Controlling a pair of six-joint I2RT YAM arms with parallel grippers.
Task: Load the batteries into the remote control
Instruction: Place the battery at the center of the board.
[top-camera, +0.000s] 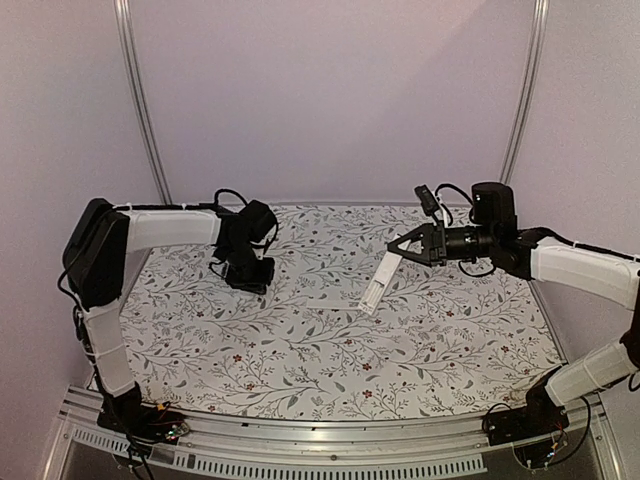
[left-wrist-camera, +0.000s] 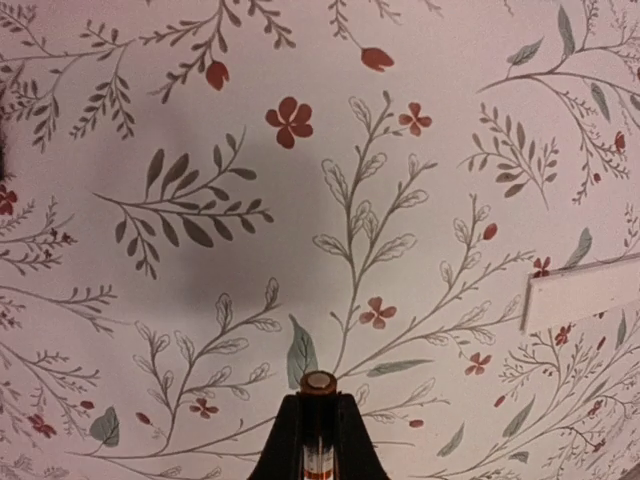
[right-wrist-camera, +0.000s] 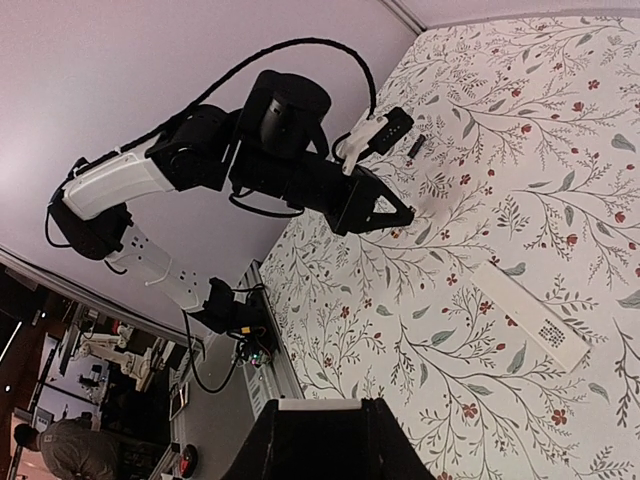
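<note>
The left gripper (left-wrist-camera: 318, 402) is clamped on a brass-topped battery (left-wrist-camera: 318, 383). The remote control (top-camera: 377, 285) is held up off the table (top-camera: 300, 360) well to its right, long axis slanting near-to-far, in the right gripper (top-camera: 395, 247).

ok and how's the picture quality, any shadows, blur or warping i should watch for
top external: even purplish light, fairly sharp, no glare; left wrist: broad soft shadow on the tablecloth left of centre, left hand and its battery slightly soft at the bottom edge; right wrist: view rolled sideways, right hand a dark, blurred block
</note>
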